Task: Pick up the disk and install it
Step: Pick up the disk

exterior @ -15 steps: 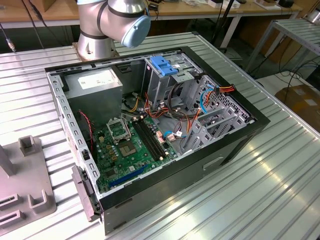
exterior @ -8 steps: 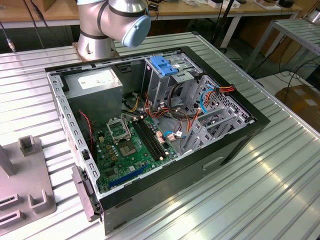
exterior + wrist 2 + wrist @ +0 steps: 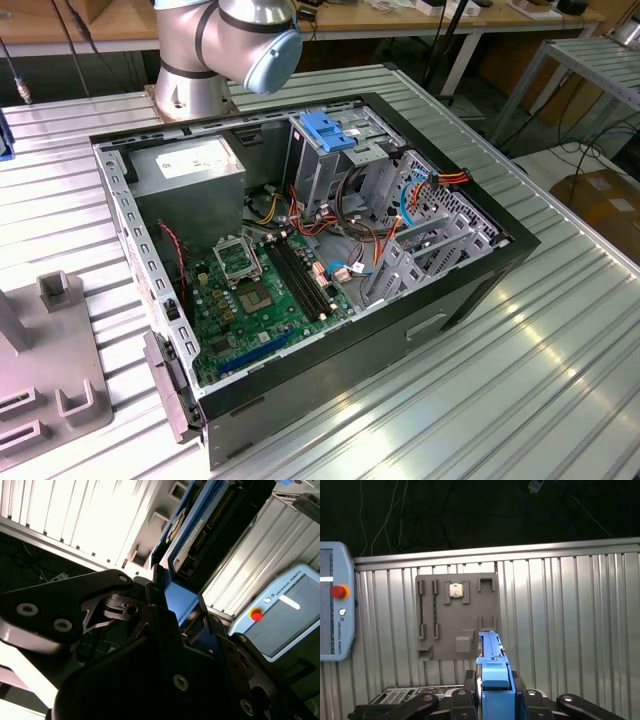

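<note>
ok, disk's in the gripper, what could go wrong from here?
1. The gripper holds the disk by one end, with most of it sticking out, so it may tilt or slip.
2. In the exterior view, loose cables hang beside the drive cage and could snag the disk.

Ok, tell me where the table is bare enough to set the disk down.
The widest bare stretch of table lies on the exterior view's right of the case. A narrower strip runs between case and grey fixture. Inside the case, cables crowd the space beside the cage. The hand holds the disk.
</note>
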